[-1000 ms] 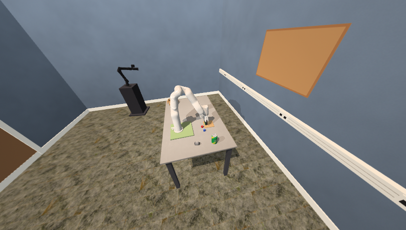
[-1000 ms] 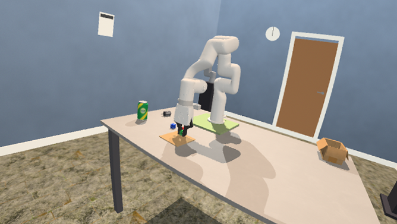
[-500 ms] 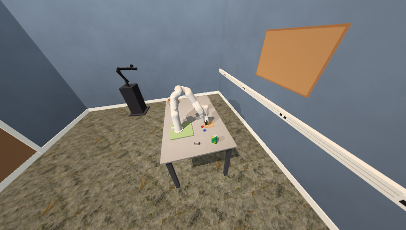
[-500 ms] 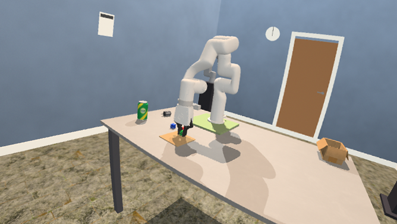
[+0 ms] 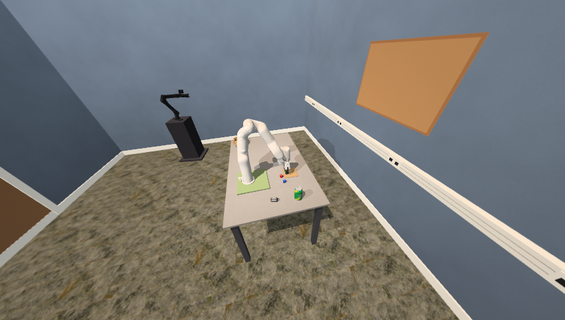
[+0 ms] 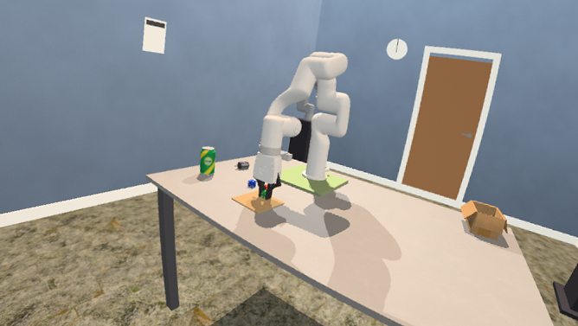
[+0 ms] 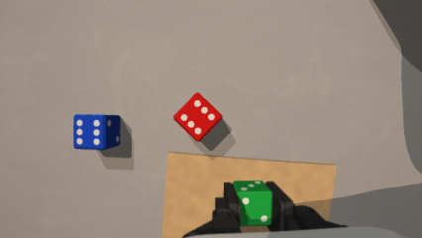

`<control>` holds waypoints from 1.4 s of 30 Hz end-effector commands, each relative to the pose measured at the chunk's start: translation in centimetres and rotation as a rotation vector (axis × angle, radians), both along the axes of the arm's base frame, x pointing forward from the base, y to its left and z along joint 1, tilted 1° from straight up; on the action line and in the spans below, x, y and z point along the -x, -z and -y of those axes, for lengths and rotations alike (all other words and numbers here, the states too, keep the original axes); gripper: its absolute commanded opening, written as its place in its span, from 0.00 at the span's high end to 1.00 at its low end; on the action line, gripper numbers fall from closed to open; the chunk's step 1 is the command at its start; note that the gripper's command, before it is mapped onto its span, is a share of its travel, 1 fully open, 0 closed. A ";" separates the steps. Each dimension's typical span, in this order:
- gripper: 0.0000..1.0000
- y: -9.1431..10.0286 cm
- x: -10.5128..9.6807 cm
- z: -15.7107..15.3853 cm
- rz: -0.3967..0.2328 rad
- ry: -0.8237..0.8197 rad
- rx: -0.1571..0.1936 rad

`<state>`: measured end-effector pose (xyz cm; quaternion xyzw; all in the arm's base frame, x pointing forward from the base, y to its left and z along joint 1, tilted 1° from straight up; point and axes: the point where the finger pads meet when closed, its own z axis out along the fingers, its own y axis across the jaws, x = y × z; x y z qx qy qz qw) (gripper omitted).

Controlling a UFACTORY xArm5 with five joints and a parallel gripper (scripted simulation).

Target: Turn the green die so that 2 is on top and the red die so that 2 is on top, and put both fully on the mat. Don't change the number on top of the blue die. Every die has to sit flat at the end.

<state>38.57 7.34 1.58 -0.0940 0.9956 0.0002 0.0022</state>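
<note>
Clamping the green die [image 7: 255,203] over the mat [image 7: 198,188], my gripper [image 7: 247,199] is cut off at the wrist view's bottom edge, arm pointing down.

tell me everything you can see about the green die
The green die is a glossy bright green cube with white pips. In the wrist view one face shows two pips at opposite corners and the adjoining face three. It is clamped on two opposite sides by the black pincer, above the tan mat. Whether it touches the mat cannot be told.
</note>
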 end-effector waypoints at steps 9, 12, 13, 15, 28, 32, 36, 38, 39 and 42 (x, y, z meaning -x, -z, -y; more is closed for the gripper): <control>0.79 -0.1 -0.1 0.0 0.003 0.000 -0.001; 0.79 -0.1 -0.1 0.0 0.003 0.000 -0.001; 0.79 -0.1 -0.1 0.0 0.003 0.000 -0.001; 0.79 -0.1 -0.1 0.0 0.003 0.000 -0.001; 0.79 -0.1 -0.1 0.0 0.003 0.000 -0.001; 0.75 -0.1 -0.1 0.0 0.003 0.000 -0.001; 0.71 -0.1 -0.1 0.0 0.003 0.000 -0.001; 0.71 -0.1 -0.1 0.0 0.003 0.000 -0.001; 0.71 -0.1 -0.1 0.0 0.003 0.000 -0.001; 0.67 -0.1 -0.1 0.0 0.003 0.000 -0.001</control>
